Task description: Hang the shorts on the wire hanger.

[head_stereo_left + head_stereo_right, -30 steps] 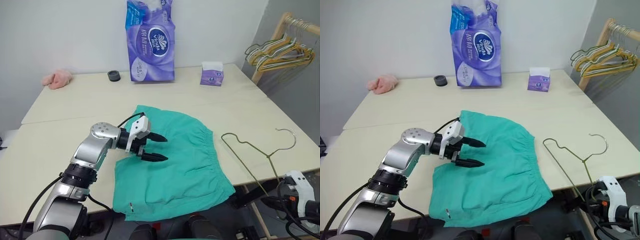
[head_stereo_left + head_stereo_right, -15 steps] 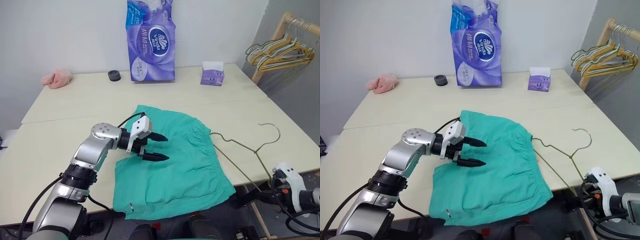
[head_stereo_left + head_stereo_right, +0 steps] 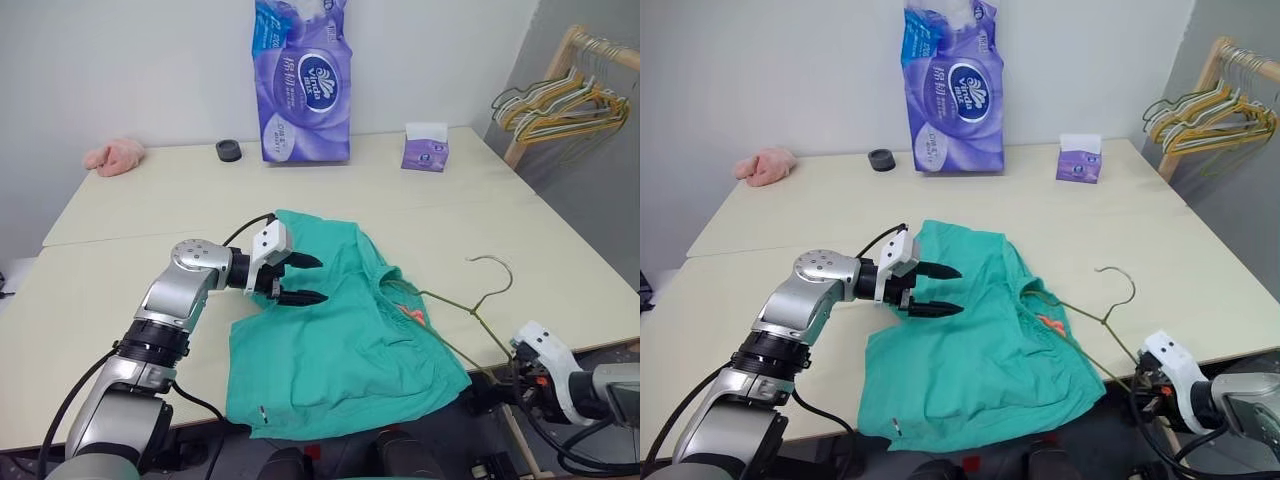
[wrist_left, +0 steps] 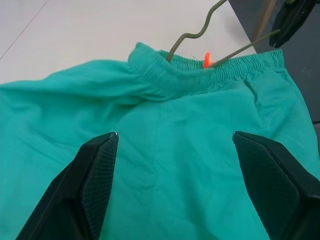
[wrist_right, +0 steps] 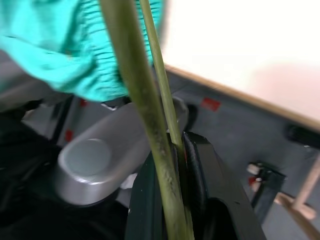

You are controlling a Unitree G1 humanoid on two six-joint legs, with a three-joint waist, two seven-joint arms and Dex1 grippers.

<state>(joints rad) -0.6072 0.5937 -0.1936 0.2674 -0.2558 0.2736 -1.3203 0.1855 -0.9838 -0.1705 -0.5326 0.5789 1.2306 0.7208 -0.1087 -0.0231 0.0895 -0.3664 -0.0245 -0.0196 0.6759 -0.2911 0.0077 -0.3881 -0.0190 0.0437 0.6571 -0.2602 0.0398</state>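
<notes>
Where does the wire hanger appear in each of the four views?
Left eye view: wire hanger, right of centre, its end in the waistband.
Right eye view: lower right, hook up.
Left wrist view: upper middle, entering the waistband beside the orange tag.
Right wrist view: centre, clamped in the right tool.
Shared landmark: the shorts.

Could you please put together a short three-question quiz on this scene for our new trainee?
1. True or false: the right gripper is shut on the wire hanger.
2. Where is the left gripper? A) over the shorts, open B) clamped on the waistband C) beside the tissue box
3. Fill in: the hanger's far corner goes in at the shorts' ____.

Key: 1 true; 2 A; 3 waistband.
</notes>
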